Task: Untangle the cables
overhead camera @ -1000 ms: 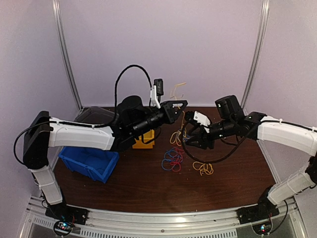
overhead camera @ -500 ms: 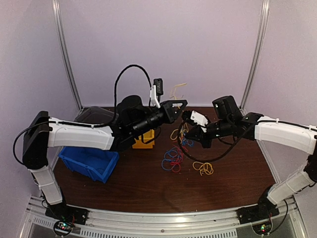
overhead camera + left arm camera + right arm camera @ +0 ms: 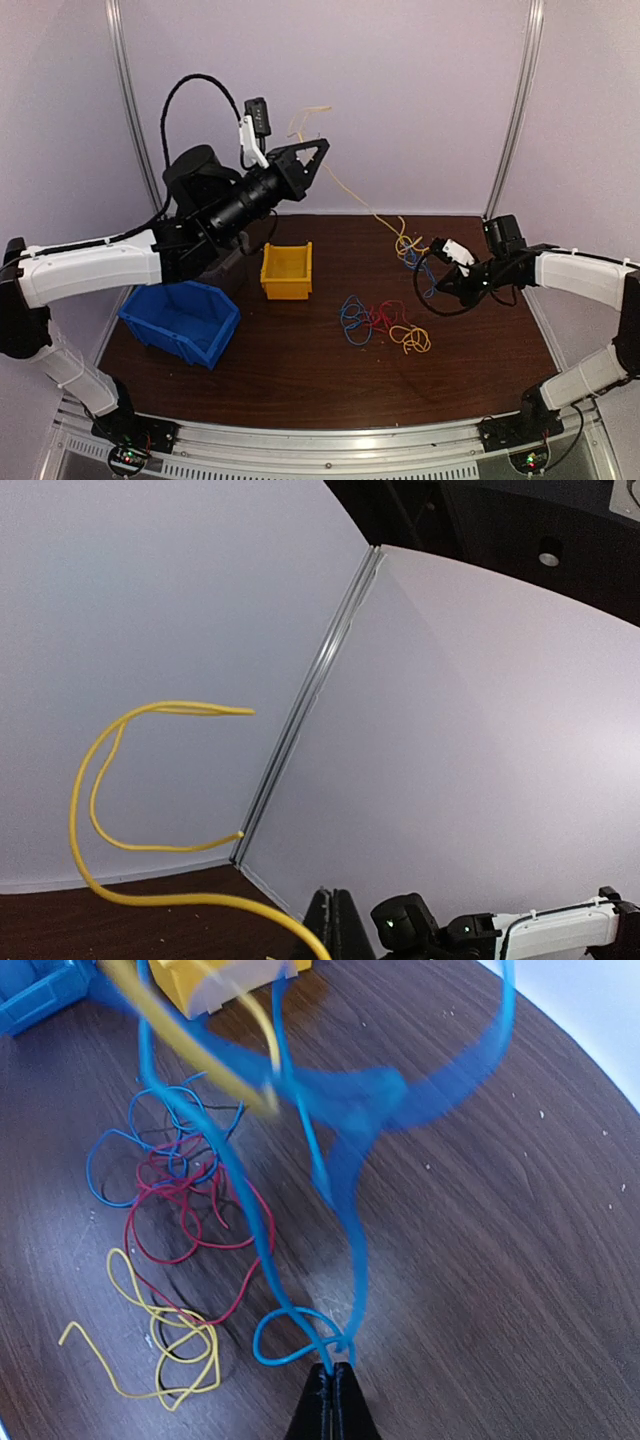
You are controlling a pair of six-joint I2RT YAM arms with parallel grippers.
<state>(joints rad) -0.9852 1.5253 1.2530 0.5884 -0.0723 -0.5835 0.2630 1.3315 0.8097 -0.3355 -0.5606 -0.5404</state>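
Left gripper (image 3: 327, 912) pinched shut on a thin yellow wire (image 3: 72, 815), right gripper (image 3: 332, 1385) clamped on a thin blue wire (image 3: 345, 1095); in the last second I swung left up and away and drew right back, so yellow now stretches between them, likely slipping free; the remaining red, blue and yellow cables (image 3: 378, 320) lie on the brown wooden table (image 3: 300, 380)

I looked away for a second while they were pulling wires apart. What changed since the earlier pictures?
The left gripper, shut on the yellow wire, swung up and leftward, stretching that wire out. The right gripper, shut on a blue wire, pulled back to the right. The loose red and blue wires shifted right, while the loose yellow wire, yellow bin and blue bin stayed put.
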